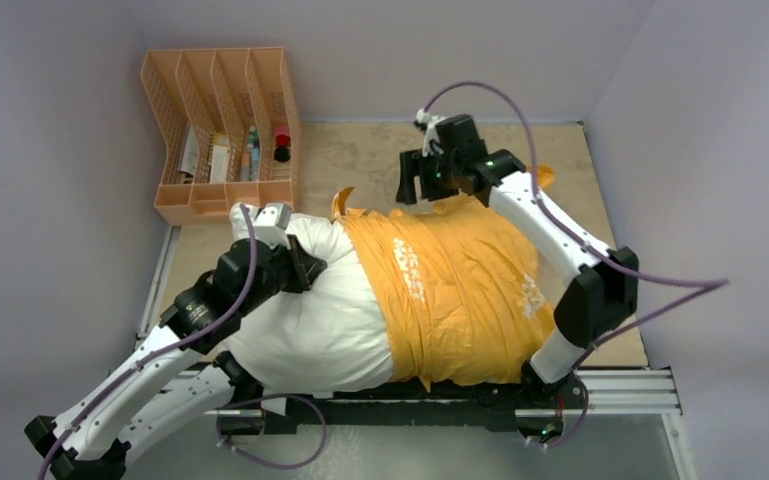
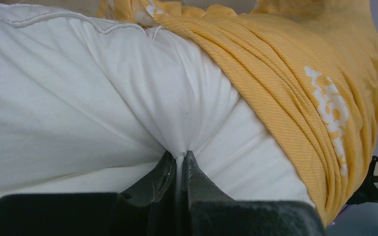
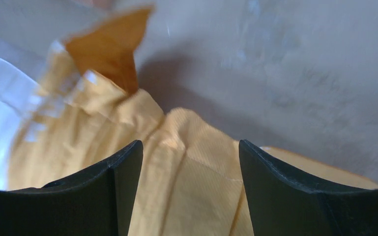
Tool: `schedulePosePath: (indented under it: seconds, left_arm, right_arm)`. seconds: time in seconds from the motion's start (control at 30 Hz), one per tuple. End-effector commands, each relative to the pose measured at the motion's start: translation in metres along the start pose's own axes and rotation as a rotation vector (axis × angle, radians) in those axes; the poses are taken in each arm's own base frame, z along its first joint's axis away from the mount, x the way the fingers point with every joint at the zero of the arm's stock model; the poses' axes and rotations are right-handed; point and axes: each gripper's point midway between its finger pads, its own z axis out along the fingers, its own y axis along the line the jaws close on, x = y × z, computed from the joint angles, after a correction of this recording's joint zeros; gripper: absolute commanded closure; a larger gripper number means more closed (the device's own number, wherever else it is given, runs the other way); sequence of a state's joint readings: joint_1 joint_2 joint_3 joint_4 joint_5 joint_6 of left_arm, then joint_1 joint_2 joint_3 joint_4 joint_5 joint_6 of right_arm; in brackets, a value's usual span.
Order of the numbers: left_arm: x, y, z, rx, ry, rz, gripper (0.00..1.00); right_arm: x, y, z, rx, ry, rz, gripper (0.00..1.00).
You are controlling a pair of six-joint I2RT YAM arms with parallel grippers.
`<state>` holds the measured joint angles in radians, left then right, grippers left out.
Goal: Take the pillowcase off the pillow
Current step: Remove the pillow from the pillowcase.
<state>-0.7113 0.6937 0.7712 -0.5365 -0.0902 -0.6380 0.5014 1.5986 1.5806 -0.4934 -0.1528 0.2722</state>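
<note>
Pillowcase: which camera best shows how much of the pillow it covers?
Top external: nearly all of the pillowcase shows, bunched over the right of the pillow, the left bare. Left wrist shows only its gathered edge, near the left tool shut on the pillow. Right wrist shows a blurred patch beyond the open right tool.

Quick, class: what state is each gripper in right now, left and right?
Left gripper: closed, fingers pinching a fold of the white pillow.
Right gripper: open, holding nothing, with the pillowcase below it.
</note>
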Motion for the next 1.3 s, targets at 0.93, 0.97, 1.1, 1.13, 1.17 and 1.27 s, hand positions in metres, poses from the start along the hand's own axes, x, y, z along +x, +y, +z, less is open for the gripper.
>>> schedulePosePath:
  seconds: [0.93,0.97,1.1,1.13,1.17,1.27]
  left_arm:
    - [-0.008,0.079,-0.054,-0.447,-0.102,-0.114,1.0]
    - [-0.007,0.085,-0.058,-0.477,-0.109,-0.119,1.0]
    - [-0.014,0.113,-0.09,-0.64,-0.183,-0.167,1.0]
    - [-0.015,0.116,-0.096,-0.655,-0.2,-0.18,1.0]
    - [-0.016,0.118,-0.1,-0.662,-0.218,-0.192,1.0]
    - [-0.019,0.116,-0.099,-0.634,-0.246,-0.213,1.0]
  right_arm:
    - [-0.007,-0.05,-0.129,0.249,-0.23,0.091,1.0]
    - [-0.012,-0.055,-0.133,0.284,-0.239,0.089,1.0]
    - [-0.014,-0.11,-0.167,0.646,-0.218,0.064,1.0]
    - [-0.009,-0.125,-0.177,0.745,-0.211,0.064,1.0]
    - [-0.006,-0.138,-0.187,0.829,-0.217,0.067,1.0]
    - [0.007,-0.155,-0.193,0.868,-0.217,0.094,1.0]
